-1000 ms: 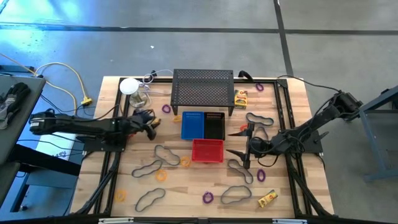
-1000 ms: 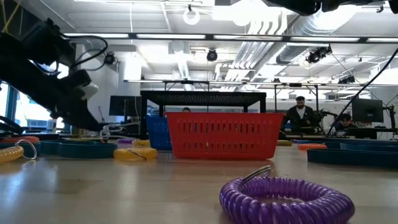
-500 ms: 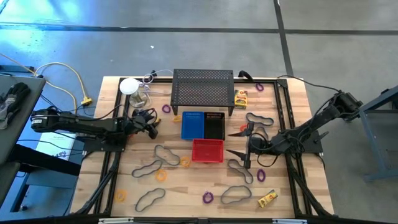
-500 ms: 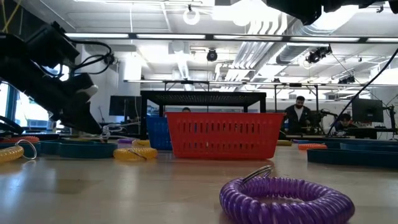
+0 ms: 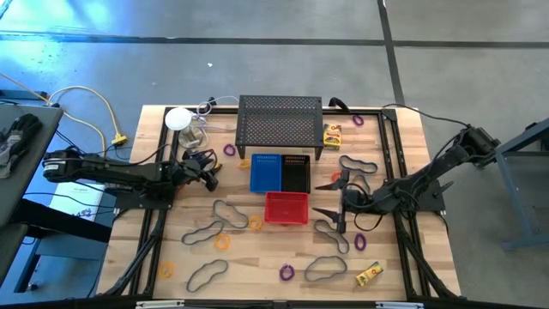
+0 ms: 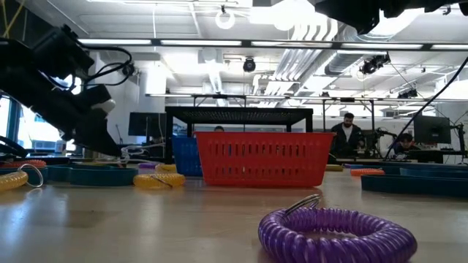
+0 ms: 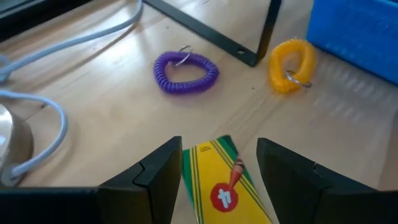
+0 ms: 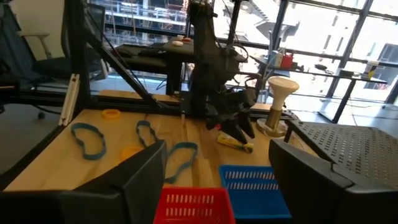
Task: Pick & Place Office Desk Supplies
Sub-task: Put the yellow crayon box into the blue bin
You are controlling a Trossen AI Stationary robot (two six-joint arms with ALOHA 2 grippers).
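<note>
Sorting barely begun, supplies mostly loose

Hovering with fingers spread over a yellow box (image 7: 225, 186) beside the blue bin (image 5: 265, 172): left tool (image 5: 208, 172), grasping nothing. Waiting spread and empty right of the red bin (image 5: 286, 207): right tool (image 5: 330, 198). Scattered across the counter (image 5: 257, 257): rings, such as a purple ring (image 7: 185, 71), blue cords, more yellow boxes. Nothing seen inside the bins; nearly everything left to place.

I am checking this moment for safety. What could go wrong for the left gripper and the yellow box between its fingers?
1. The left gripper is open around the yellow box; if it closes off-centre, the box may twist or slip out.
2. The blue bin and the black mesh rack are near, so a wide lift might hit them.
3. The yellow ring lies just ahead and could be pushed.
</note>
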